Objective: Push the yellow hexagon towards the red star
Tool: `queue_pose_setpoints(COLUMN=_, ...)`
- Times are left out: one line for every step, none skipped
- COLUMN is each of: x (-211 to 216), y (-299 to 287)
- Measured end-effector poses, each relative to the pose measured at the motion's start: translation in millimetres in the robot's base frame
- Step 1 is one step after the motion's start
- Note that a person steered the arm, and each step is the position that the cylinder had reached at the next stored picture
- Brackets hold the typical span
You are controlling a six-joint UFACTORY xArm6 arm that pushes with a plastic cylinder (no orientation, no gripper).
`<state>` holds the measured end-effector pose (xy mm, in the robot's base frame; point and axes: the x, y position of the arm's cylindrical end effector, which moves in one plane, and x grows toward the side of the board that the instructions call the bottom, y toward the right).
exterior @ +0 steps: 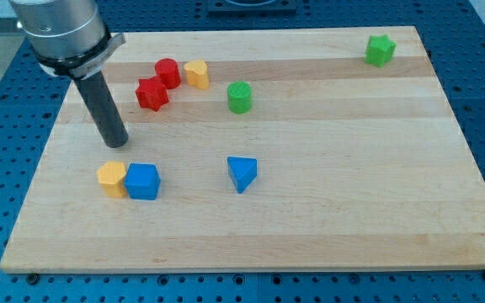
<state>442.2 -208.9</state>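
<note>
Little done as yet, with the yellow hexagon (111, 178) well short of the red star (151, 93), touching the blue cube (142, 181) on the bench (352, 168), and my tip (116, 141), a jawless tool holding nothing, between hexagon and star, not behind the hexagon.

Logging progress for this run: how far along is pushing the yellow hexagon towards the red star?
Done: nothing visible; the yellow hexagon sits at the view's lower left, touching the blue block. In hand: my tip stands just past it towards the star, apart from it. Left: the whole push up to the red star.
</note>
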Motion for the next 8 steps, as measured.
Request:
queue_pose_setpoints(x=10, y=-54)
queue_pose_setpoints(x=47, y=-59)
queue_pose_setpoints(x=112, y=-50)
queue_pose_setpoints(x=119, y=-47)
queue_pose_setpoints(x=138, y=18)
queue_pose_setpoints(x=143, y=27)
queue_pose_setpoints(x=143, y=27)
queue_pose_setpoints(x=105, y=27)
